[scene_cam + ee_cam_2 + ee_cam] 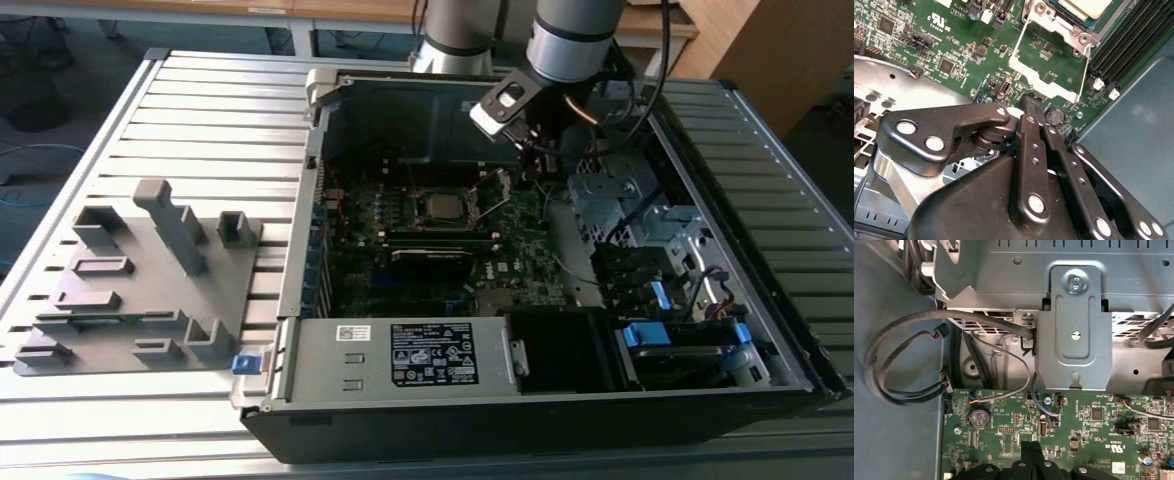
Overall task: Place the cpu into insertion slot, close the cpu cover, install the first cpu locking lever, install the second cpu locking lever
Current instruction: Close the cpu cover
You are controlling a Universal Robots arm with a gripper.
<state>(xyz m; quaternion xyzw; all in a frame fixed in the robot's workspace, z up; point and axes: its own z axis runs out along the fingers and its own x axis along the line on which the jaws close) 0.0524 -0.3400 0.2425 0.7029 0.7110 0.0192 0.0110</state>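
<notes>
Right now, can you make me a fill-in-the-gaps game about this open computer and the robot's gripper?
1. The cpu sits in the insertion slot, and the cpu cover is swung ____.
2. In the second wrist view, the shut gripper has its tip right by the edge of the cpu ____.
3. The grey tray lies on the slatted table, on the exterior view's ____ of the computer case.

Missing words: open; cover; left.

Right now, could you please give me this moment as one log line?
cpu: in insertion slot | cpu cover: open | gripper: shut, at cover edge
</notes>
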